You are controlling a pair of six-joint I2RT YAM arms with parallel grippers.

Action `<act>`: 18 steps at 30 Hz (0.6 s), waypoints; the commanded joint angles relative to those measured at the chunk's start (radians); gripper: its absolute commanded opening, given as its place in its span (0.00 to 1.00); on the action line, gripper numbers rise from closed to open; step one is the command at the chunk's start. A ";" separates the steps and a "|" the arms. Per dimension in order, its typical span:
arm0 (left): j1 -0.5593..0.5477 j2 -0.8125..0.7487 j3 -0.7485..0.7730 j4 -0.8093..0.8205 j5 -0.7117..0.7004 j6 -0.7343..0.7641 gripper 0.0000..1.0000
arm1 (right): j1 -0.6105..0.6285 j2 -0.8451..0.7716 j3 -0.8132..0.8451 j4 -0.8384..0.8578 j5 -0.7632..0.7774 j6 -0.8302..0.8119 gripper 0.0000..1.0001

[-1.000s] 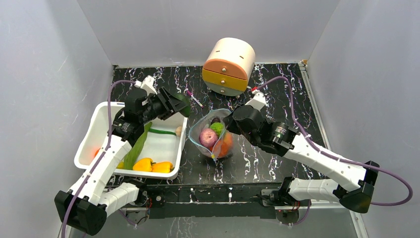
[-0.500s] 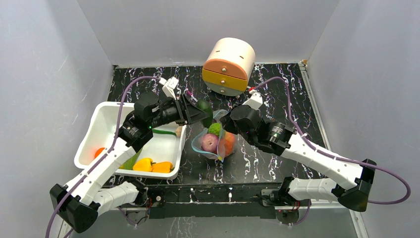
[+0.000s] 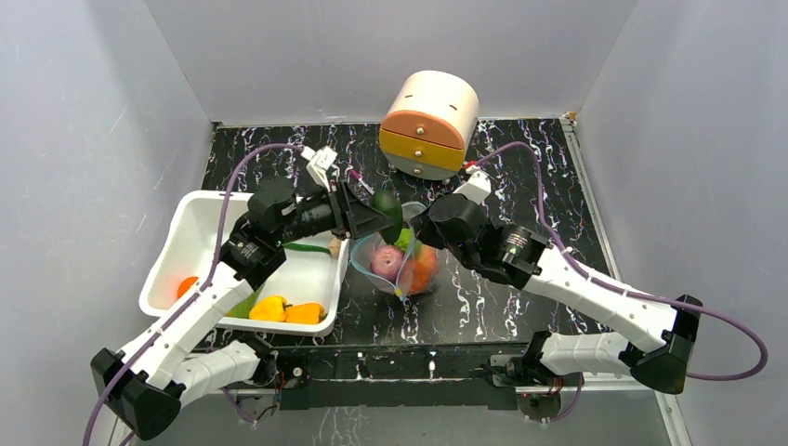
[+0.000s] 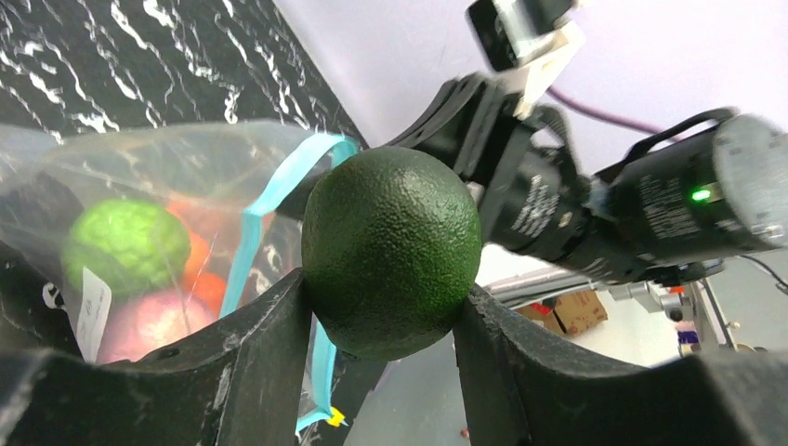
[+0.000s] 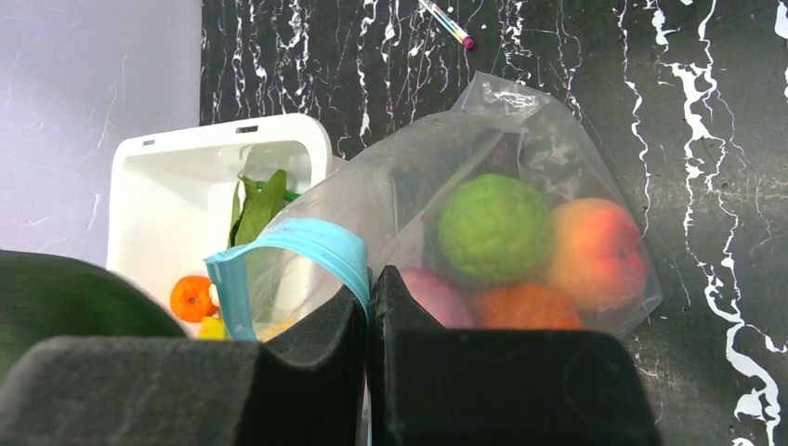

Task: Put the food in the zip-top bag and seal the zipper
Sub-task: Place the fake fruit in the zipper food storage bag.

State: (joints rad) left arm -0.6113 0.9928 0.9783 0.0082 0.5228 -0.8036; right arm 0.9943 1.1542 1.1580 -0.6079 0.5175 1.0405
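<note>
**A:** Top external view q: how far along is the bagging, approx?

**B:** Midway imo. The zip-top bag sits on the table between the 2 arms. It's got at least 4 pcs in it: a light green fruit, a red-pink fruit, an orange fruit and a purplish-pink one. The left gripper is clamped about half-wide on a dark green fruit, held right at the bag's mouth, not in yet.

**A:** And the other arm?

**B:** The right gripper has its jaws pinched fully together on the bag's edge, right at the zipper, propping the mouth open. Zipper's unsealed.

**A:** So what's left?

**B:** Drop that fruit in, then the stuff in the white tub: 2 yellow peppers, a long green leaf, a tiny orange fruit. Maybe more, can't tell w/ the arm in the way. Then seal, which hasn't begun.

**A:** Surface / room?

**B:** Black marbled table w/ white veins. Looks hard and slick, so I'd guess the bag slides if nobody pins it. Pale grey walls on 3 sides. There's a round cream-and-orange drawer box at the back, plus a thin pen lying near the bag, not touching it.
</note>
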 commanded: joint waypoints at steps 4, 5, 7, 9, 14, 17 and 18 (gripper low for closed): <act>-0.014 0.015 -0.061 -0.055 0.049 0.086 0.36 | 0.001 -0.006 0.099 0.049 0.031 0.008 0.00; -0.016 0.019 -0.062 -0.091 0.041 0.104 0.36 | 0.001 -0.007 0.103 0.049 0.028 0.007 0.00; -0.016 0.022 -0.061 -0.138 0.013 0.137 0.36 | 0.001 -0.009 0.107 0.050 0.013 0.003 0.00; -0.016 0.026 -0.052 -0.175 -0.030 0.159 0.36 | 0.001 -0.017 0.098 0.070 -0.014 0.000 0.00; -0.020 0.062 0.013 -0.211 -0.027 0.188 0.47 | 0.001 -0.033 0.040 0.135 -0.127 0.019 0.00; -0.022 0.077 0.052 -0.226 -0.026 0.206 0.54 | 0.000 -0.045 0.022 0.144 -0.121 0.034 0.00; -0.022 0.078 0.064 -0.238 -0.034 0.213 0.57 | 0.001 -0.048 0.022 0.138 -0.110 0.035 0.00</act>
State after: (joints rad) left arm -0.6262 1.0729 0.9585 -0.1970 0.4870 -0.6373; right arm 0.9939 1.1500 1.1812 -0.5526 0.4194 1.0523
